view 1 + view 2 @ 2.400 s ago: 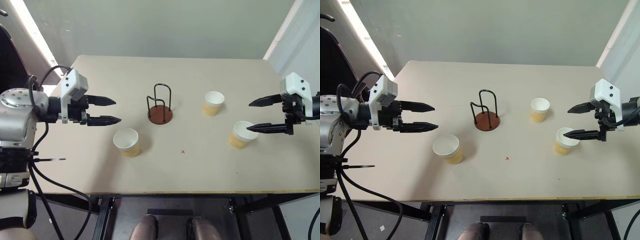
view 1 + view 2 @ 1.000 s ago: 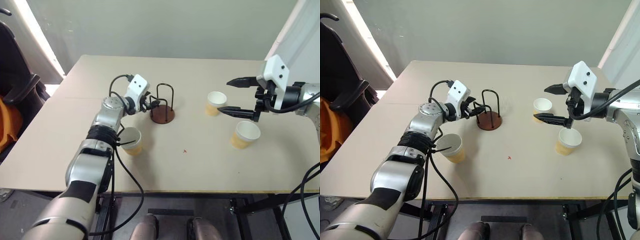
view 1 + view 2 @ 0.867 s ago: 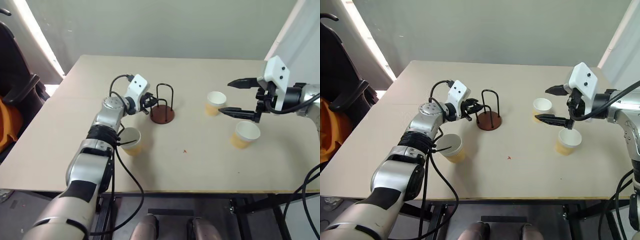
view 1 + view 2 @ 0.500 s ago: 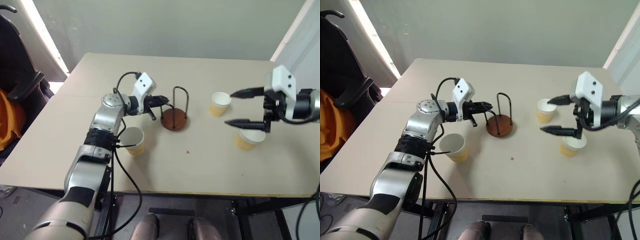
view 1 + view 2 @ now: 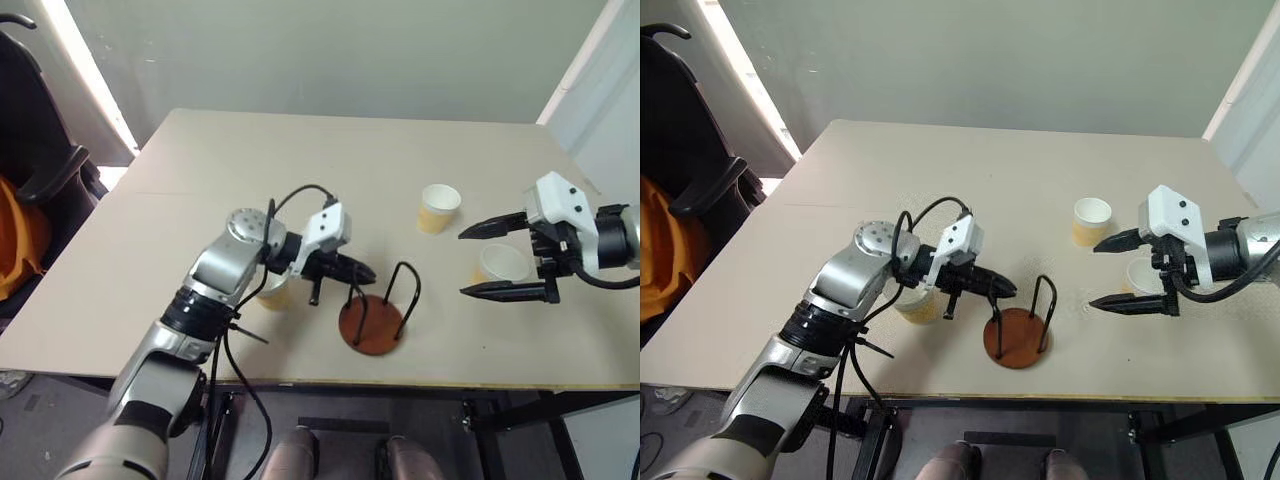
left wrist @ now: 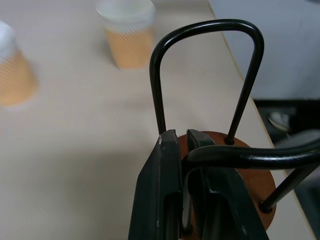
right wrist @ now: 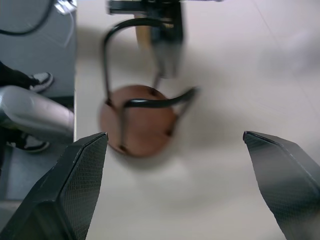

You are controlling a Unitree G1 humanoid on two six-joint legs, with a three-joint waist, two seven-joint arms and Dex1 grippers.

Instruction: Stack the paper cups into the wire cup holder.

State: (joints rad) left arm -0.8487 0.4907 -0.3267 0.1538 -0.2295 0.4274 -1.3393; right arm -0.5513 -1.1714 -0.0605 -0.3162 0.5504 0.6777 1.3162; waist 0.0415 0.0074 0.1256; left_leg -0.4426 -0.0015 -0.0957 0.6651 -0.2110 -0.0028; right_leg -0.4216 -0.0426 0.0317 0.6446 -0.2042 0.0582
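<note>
A: Noting state of left end effector [image 5: 362,272]: clenched on one wire loop of the wire cup holder [image 5: 376,314]. Left wrist view shows both fingers pinching the wire just above the reddish-brown disc base.

B: Holder location?

A: Held just above the surface [image 5: 190,180], close to its near edge, roughly midway between the two arms. No cup in it.

B: Right end effector [image 5: 505,259]?

A: Released, jaws spread wide, holding nothing. It hovers at the right, with one paper cup [image 5: 499,263] just behind it. Second cup [image 5: 438,207] stands farther back on the surface, well apart from the holder. Third cup [image 5: 916,304] sits partly hidden under the left forearm.

B: Step in hand?

A: Judged: positioning the holder, not yet stacking. All three cups remain loose.

B: Next move?

A: Judged: left should set the holder down, then either steady it or let go cleanly without tipping it. Right then needs to close on the nearest cup's wall, lift it, and lower it upright between the wire loops. Risk: holder near the edge; a snagged loop could drag it off.
</note>
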